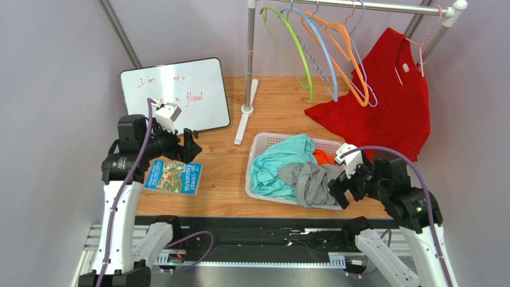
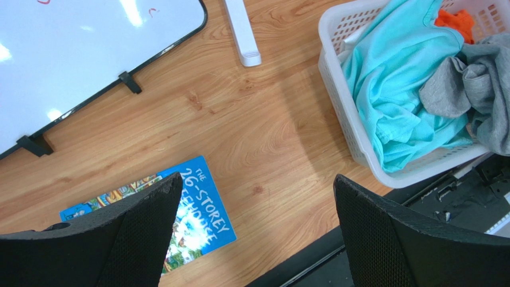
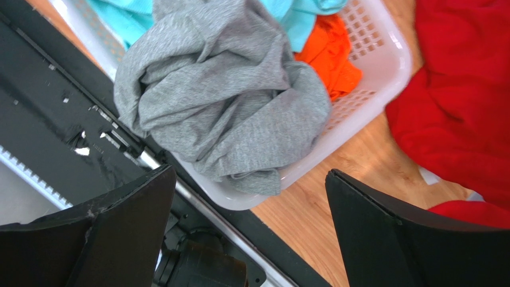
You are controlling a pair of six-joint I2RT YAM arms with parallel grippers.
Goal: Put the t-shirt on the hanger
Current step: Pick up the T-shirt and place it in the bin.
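The grey t-shirt (image 1: pixel 311 182) lies crumpled in the white basket (image 1: pixel 258 143), at its near right corner, partly draped over the rim. It also shows in the right wrist view (image 3: pixel 227 101) and the left wrist view (image 2: pixel 473 89). The thin periwinkle hanger (image 1: pixel 359 60) hangs on the rail at the back, behind an orange hanger. My right gripper (image 1: pixel 338 191) is open and empty, just near-right of the t-shirt; in its wrist view (image 3: pixel 248 173) it hovers over the basket's rim. My left gripper (image 1: pixel 193 146) is open and empty over bare table (image 2: pixel 257 179).
A teal garment (image 1: pixel 278 164) and an orange one (image 1: pixel 323 157) share the basket. A red t-shirt (image 1: pixel 389 101) hangs on a pink hanger. Green, light-blue and orange hangers hang on the rail. The rack post (image 1: pixel 249 60), a whiteboard (image 1: pixel 173 95) and a blue book (image 1: pixel 173 176) stand left.
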